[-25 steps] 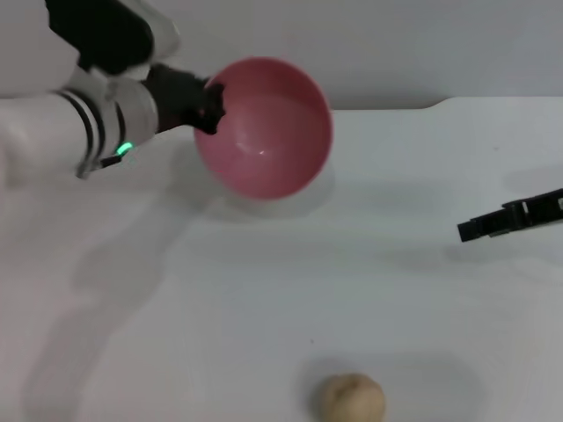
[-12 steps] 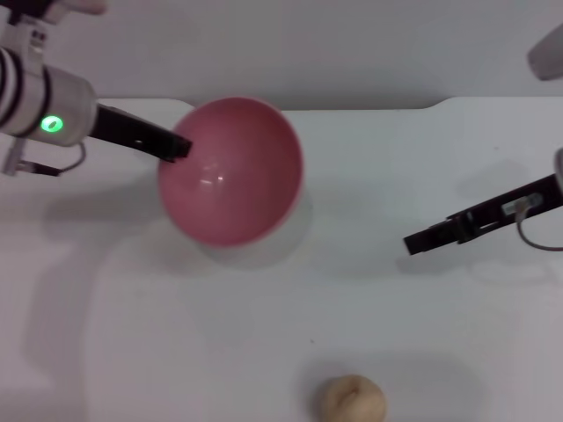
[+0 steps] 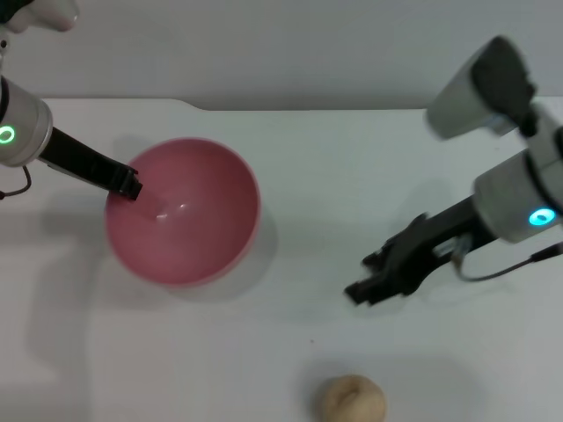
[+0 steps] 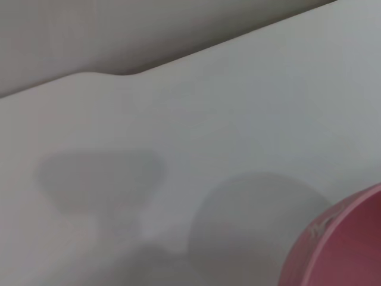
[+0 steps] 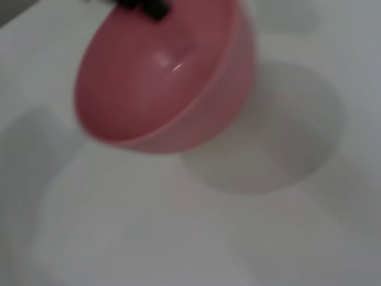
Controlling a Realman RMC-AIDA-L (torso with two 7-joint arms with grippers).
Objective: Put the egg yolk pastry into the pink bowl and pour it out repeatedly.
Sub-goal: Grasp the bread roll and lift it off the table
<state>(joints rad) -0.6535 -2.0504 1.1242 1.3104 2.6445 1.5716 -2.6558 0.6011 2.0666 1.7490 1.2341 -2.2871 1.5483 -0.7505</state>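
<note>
Two grippers were out: the left gripper clamped the bowl by its rim, mouth tilted up. The pastry sat near the right gripper, whose grip I couldn't read.

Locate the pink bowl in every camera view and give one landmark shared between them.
Head view: pink bowl left of centre, left gripper on its rim.
Left wrist view: only a rim sliver at the lower right corner.
Right wrist view: fills the upper left.
Shared landmark: the bowl's shadow on the white table.
</note>
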